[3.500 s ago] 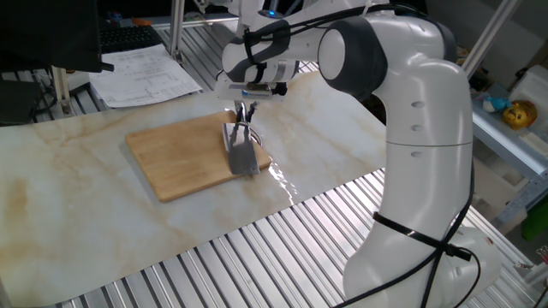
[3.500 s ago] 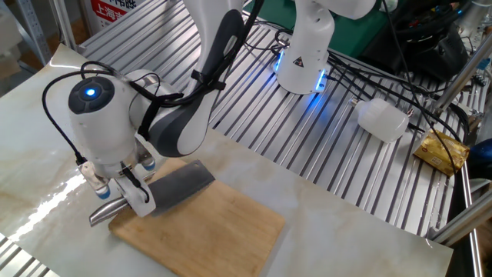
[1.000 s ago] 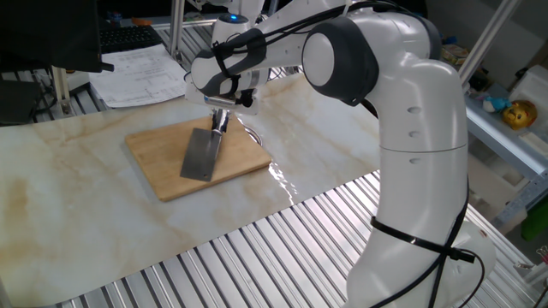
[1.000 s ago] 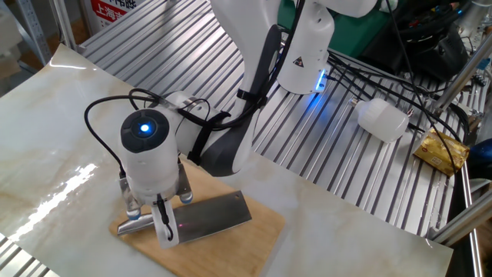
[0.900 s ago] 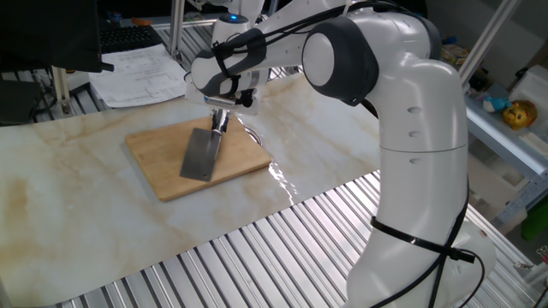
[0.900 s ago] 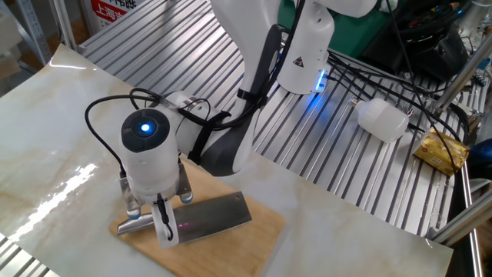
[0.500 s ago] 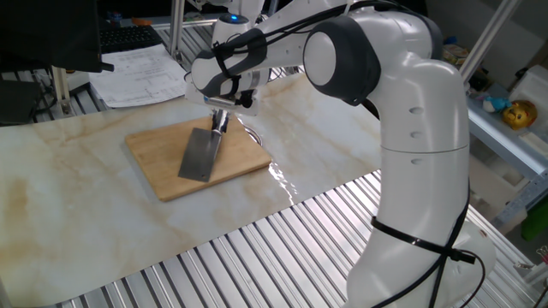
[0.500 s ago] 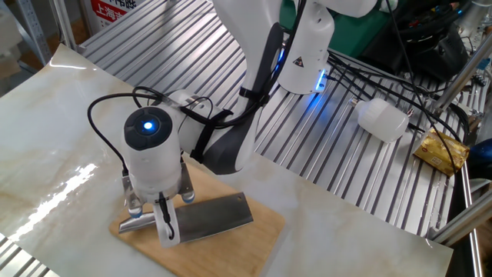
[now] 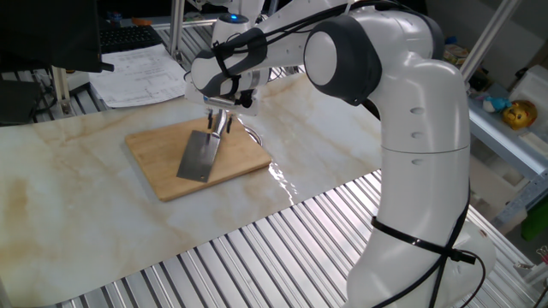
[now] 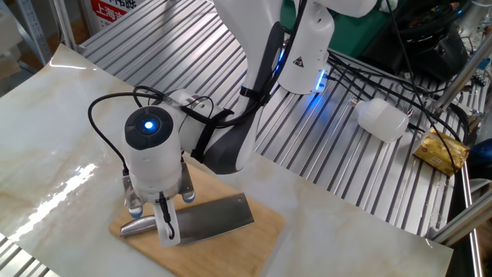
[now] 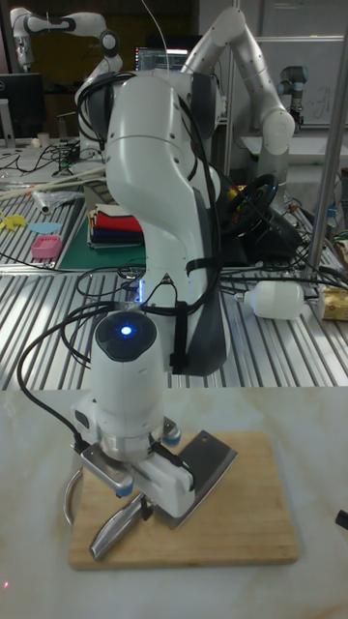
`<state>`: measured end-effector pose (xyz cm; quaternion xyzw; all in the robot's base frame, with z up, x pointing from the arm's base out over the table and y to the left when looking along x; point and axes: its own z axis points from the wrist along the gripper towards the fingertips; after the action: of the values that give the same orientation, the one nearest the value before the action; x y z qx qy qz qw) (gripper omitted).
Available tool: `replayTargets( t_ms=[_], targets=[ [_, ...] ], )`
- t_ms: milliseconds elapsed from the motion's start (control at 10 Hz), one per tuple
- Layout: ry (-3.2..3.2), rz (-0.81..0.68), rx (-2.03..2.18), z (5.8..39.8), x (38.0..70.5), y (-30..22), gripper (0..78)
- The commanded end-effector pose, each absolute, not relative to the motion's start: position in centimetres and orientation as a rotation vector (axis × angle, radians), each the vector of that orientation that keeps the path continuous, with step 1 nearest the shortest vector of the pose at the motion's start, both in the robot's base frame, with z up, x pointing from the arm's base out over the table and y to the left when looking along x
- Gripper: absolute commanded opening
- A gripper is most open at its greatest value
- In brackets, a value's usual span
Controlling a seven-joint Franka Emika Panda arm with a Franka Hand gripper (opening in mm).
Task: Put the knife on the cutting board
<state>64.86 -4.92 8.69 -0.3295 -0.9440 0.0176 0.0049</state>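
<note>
The knife (image 10: pixel 206 218) lies flat on the cutting board (image 10: pixel 254 240), the gripper (image 10: pixel 156 221) still closed around its handle; only release and withdrawal apparently remain.

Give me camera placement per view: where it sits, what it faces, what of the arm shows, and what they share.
One fixed view: high beside the base, looking along the table; whole arm, gripper over the knife.
The other fixed view: high, opposite the base; wrist, forearm and base foot above the cutting board.
Tall fixed view: low, facing the base; arm folded toward the lens.
All three share the knife lying on the board under the gripper.
</note>
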Motion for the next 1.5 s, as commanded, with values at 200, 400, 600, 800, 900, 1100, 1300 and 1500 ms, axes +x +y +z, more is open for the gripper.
replayTargets(
  t_ms=[200, 400, 600, 800, 900, 1100, 1300, 1500],
  targets=[
    [-2.954, 0.053, -1.053, 9.1, 64.8, -4.7, 77.4],
    [-2.954, 0.053, -1.053, 9.1, 64.8, -4.7, 77.4],
    [-2.954, 0.053, -1.053, 9.1, 64.8, -4.7, 77.4],
    [-2.999, -0.055, -0.831, 13.6, 64.1, -5.1, 77.4],
    [-3.006, -0.052, -0.814, 13.8, 63.9, -5.0, 77.4],
    [-3.023, -0.051, -0.764, 14.3, 63.6, -4.9, 77.4],
    [-3.046, -0.045, -0.681, 15.6, 62.8, -5.0, 77.4],
    [-3.053, -0.042, -0.633, 17.3, 61.7, -5.1, 77.4]
  ],
)
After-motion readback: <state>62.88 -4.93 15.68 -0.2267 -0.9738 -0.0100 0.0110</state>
